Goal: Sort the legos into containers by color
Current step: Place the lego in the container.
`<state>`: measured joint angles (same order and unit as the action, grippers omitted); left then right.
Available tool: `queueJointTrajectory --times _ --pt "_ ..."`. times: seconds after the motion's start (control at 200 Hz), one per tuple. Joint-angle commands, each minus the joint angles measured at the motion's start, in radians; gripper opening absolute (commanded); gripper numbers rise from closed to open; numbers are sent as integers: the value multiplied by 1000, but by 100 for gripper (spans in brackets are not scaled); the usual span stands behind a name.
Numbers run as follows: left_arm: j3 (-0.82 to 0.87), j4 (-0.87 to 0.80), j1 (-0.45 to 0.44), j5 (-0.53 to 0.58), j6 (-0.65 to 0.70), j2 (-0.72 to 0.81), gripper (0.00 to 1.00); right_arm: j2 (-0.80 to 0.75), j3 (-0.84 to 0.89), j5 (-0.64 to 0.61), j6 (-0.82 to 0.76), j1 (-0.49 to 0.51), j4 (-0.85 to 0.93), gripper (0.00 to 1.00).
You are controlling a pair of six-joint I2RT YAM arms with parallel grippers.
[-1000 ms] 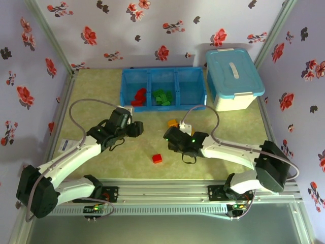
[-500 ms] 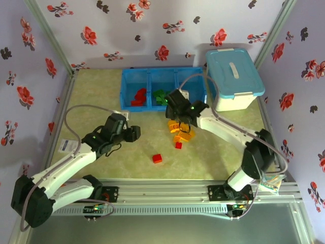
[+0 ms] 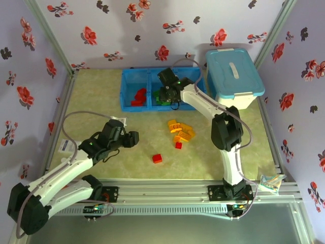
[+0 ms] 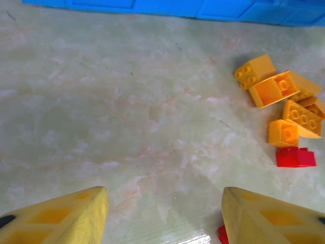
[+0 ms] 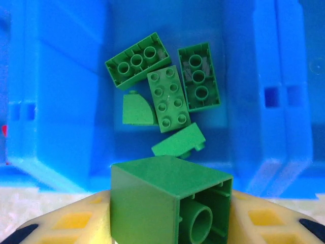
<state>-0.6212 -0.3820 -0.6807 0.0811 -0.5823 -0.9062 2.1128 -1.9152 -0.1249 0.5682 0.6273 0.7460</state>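
My right gripper (image 3: 166, 87) hangs over the middle compartment of the blue tray (image 3: 162, 71), shut on a green brick (image 5: 170, 203) held between its yellow fingers (image 5: 76, 223). Below it several green bricks (image 5: 162, 91) lie in that compartment. Red bricks (image 3: 138, 96) fill the left compartment. My left gripper (image 3: 133, 137) is open over bare table, nothing between its fingers (image 4: 76, 213). A cluster of yellow-orange bricks (image 3: 180, 131) lies mid-table, with a small red brick (image 3: 178, 145) beside it. Another red brick (image 3: 157, 158) sits nearer the front.
A white bin with a light-blue lid (image 3: 233, 76) stands right of the tray. The tray's right compartment (image 3: 190, 86) looks empty. Floral walls close in the table on three sides. In the left wrist view the yellow-orange bricks (image 4: 279, 89) lie ahead to the right.
My right arm has swung from the yellow-orange pile at mid-table back to the tray's middle compartment, carrying the green brick. The left gripper has drifted slightly toward the near edge.
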Motion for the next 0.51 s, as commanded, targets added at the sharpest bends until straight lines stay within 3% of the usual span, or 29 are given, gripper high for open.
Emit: queueJointTrajectory --times 0.0,0.04,0.135,0.16,0.205,0.5 --pt "-4 -20 -5 2 -20 37 62 80 -131 33 -38 -18 88 41" --pt "-8 -29 -7 1 -20 36 62 108 -179 46 -47 -20 113 56" --pt "-17 -51 -13 -6 -18 28 63 114 -220 52 -48 -19 143 69" --pt "-16 -54 -17 -5 -18 25 64 101 -208 48 -48 -18 132 81" --pt "-13 -58 -25 -10 -16 21 65 63 -167 42 -49 -17 104 90" --pt "-23 -49 -167 -7 -58 -79 68 -176 52 23 -50 -17 6 90"
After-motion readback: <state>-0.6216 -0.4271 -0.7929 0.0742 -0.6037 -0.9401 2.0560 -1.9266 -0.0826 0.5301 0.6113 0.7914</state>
